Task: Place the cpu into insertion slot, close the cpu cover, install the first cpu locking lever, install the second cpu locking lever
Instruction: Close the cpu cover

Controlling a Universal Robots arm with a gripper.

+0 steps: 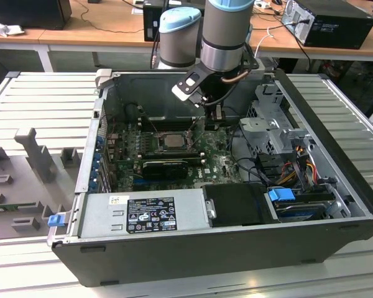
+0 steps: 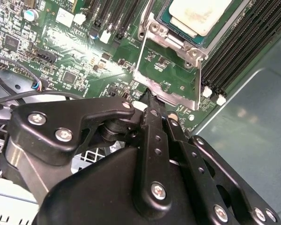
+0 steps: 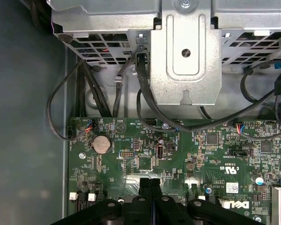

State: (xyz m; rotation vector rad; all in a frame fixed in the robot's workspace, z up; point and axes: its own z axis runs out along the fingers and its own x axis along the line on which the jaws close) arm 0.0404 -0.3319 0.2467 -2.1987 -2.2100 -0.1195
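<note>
While the arm hangs into the open computer case (image 1: pixel 336 186) from the upper middle of the exterior view, its gripper (image 2: pixel 149 96) has its fingers drawn tight together with no gap. The tips sit at the free edge of the cpu cover (image 2: pixel 178 98), which is swung open off the socket; whether they pinch the thin plate I cannot tell. The cpu (image 1: pixel 172 140) lies in the insertion slot (image 1: pixel 158 141), centre of the exterior view. Long black memory slots (image 2: pixel 234 42) run just beside the socket. The black graphics card (image 1: pixel 165 167) lies below it in the picture. A metal drive cage (image 1: pixel 267 121) and loose black cables (image 3: pixel 143 89) crowd the gripper on the exterior view's right.
</note>
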